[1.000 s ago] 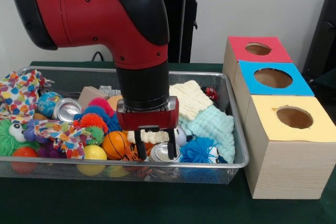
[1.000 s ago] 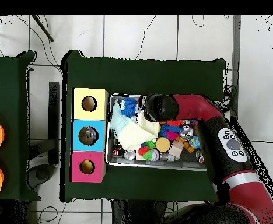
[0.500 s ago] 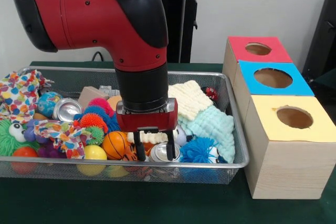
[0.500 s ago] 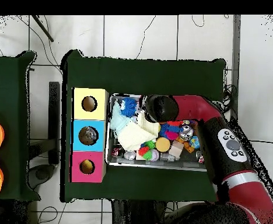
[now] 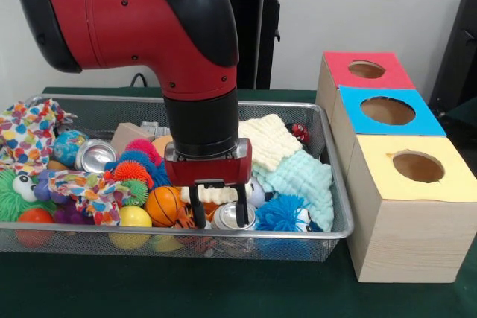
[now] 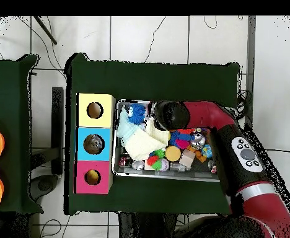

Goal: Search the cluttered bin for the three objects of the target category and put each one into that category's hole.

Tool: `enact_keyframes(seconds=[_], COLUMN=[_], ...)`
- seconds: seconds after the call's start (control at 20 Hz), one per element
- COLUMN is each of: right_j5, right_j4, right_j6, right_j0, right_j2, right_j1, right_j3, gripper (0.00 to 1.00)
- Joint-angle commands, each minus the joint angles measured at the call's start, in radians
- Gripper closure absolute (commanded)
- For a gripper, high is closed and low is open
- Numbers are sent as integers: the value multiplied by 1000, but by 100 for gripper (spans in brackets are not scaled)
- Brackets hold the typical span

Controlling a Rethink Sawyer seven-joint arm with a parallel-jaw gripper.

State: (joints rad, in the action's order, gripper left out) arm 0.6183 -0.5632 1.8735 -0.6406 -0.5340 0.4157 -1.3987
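From the front, the gripper (image 5: 220,217) stands low in the wire bin (image 5: 339,206), its jaws apart, the right one over a silver can (image 5: 232,217) whose body is sunk in clutter; an orange ball (image 5: 163,205) sits beside it, a blue fuzzy toy (image 5: 285,214) on the other side, and the yellow-topped box (image 5: 417,206) beyond the rim. From overhead, the arm (image 6: 200,116) hides the gripper; folded cloths (image 6: 138,139) lie beside it.

In the front view the gripper (image 5: 220,215) hangs inside the wire bin (image 5: 337,223), near its front rim, with a can (image 5: 232,217) lying under its right prong. A ball (image 5: 163,205) sits just to its left and folded cloths (image 5: 292,165) lie behind and to its right. The three boxes (image 5: 406,206) stand in a row on the bench (image 5: 74,288), further right, outside the bin.
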Motion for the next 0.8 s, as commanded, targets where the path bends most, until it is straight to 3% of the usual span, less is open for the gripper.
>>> enact_keyframes(seconds=[0.05, 0.55, 0.8], right_j5=[-34, 11, -17], right_j4=[-46, -36, -56], right_j6=[-58, -99, -98], right_j0=[-12, -48, -60], right_j2=[28, 23, 27], right_j1=[8, 81, 64], right_j3=[-51, -82, -75], gripper=[0, 0, 0])
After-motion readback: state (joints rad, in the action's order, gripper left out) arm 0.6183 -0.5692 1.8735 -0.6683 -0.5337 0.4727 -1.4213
